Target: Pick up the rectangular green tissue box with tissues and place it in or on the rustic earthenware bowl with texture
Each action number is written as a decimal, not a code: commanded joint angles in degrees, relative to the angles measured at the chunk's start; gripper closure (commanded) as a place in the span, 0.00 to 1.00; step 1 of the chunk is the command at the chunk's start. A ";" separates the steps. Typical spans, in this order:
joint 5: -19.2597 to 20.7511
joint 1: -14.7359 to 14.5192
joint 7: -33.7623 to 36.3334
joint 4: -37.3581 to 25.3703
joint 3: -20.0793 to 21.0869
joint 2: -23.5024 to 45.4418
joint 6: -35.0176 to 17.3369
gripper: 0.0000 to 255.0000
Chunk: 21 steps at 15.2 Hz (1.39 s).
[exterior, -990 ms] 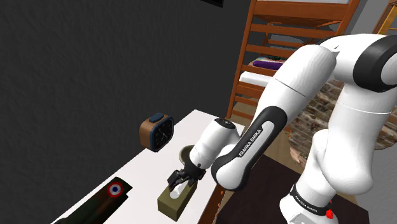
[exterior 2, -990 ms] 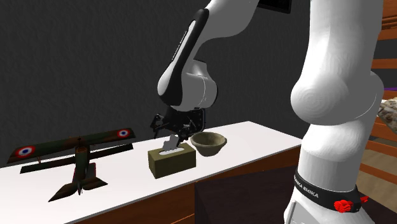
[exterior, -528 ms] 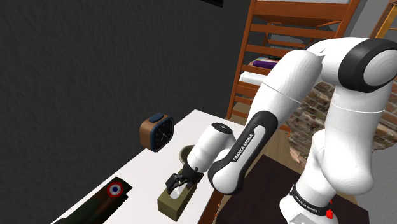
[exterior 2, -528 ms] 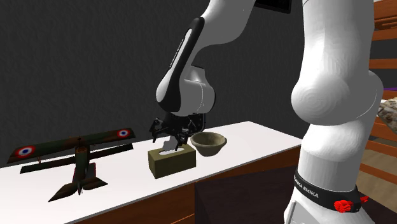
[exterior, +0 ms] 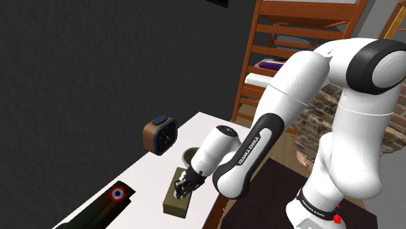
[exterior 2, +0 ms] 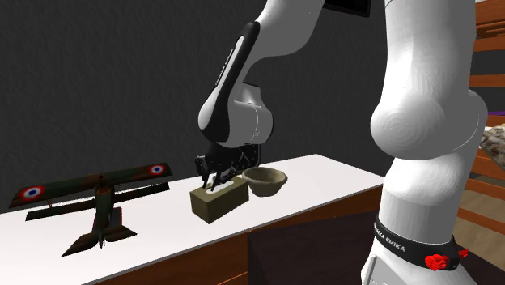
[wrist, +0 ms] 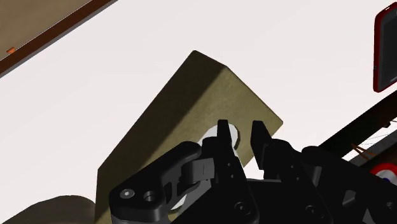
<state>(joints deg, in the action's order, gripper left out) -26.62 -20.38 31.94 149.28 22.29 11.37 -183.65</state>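
Observation:
The olive-green tissue box [exterior: 174, 202] lies on the white table [exterior: 195, 127], near its front edge. White tissue sticks out of its top. My black gripper [exterior: 183, 188] is down on the box's top, fingers drawn close together and clasping the tissue tuft. In the second exterior view the gripper [exterior 2: 212, 185] presses into the box [exterior 2: 218, 204], which sits askew. The wrist view shows the two fingertips [wrist: 222, 135] nearly together over the box [wrist: 191, 108], white tissue between them. The brownish textured bowl [exterior 2: 265, 181] stands just beside the box, also seen as bowl [exterior: 190, 155] and bowl [wrist: 51, 210].
A brown alarm clock [exterior: 161, 133] stands farther back on the table. A toy biplane [exterior 2: 97, 194] with roundels sits at the second exterior view's left. A wooden bunk ladder [exterior: 286, 39] rises behind the arm. The table's front edge [exterior 2: 210, 243] runs close to the box.
The fingers have gone from wide apart to nearly together on the tissue. The box has twisted on the table and shifted slightly toward the bowl.

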 commanded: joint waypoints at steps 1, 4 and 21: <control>-0.02 0.01 0.00 0.12 -0.06 0.09 0.06 1.00; -0.08 0.19 -0.07 0.21 0.12 0.00 0.07 1.00; 5.46 -2.42 6.64 0.75 -4.07 -14.06 13.67 1.00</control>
<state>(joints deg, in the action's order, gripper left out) -21.52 -22.90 38.24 150.18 18.31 -1.72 -171.12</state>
